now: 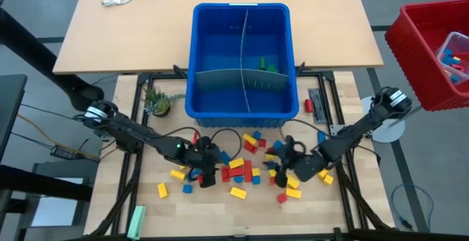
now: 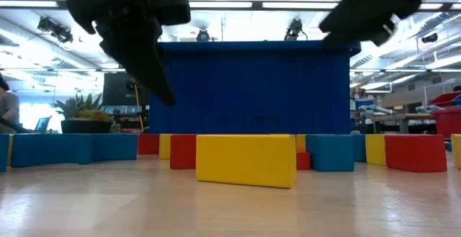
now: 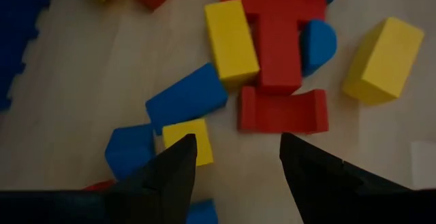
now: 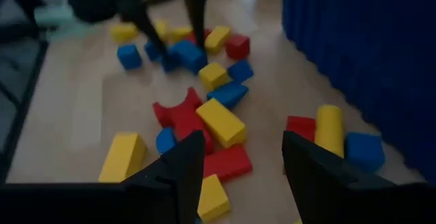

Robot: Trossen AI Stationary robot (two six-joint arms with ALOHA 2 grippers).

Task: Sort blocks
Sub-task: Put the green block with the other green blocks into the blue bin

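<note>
Red, yellow and blue blocks (image 1: 245, 169) lie scattered flat on the wooden table in front of the blue bin (image 1: 212, 58). Green blocks (image 1: 265, 65) lie in the bin's far right compartment. My left gripper (image 1: 207, 172) hovers open over the left part of the pile, pointing steeply down. In its wrist view a red arch block (image 3: 283, 110) and a small yellow block (image 3: 187, 137) lie just beyond its fingers (image 3: 178, 166). My right gripper (image 1: 284, 160) stands open above the right part of the pile, over a yellow block (image 4: 221, 122) and red ones (image 4: 228, 163).
A red crate (image 1: 432, 50) holding more blocks stands off the table at the far right. A small potted plant (image 1: 157, 102) sits left of the bin. A pale green bar (image 1: 135, 219) lies at the near left corner. Bare wood shows near the table's front edge.
</note>
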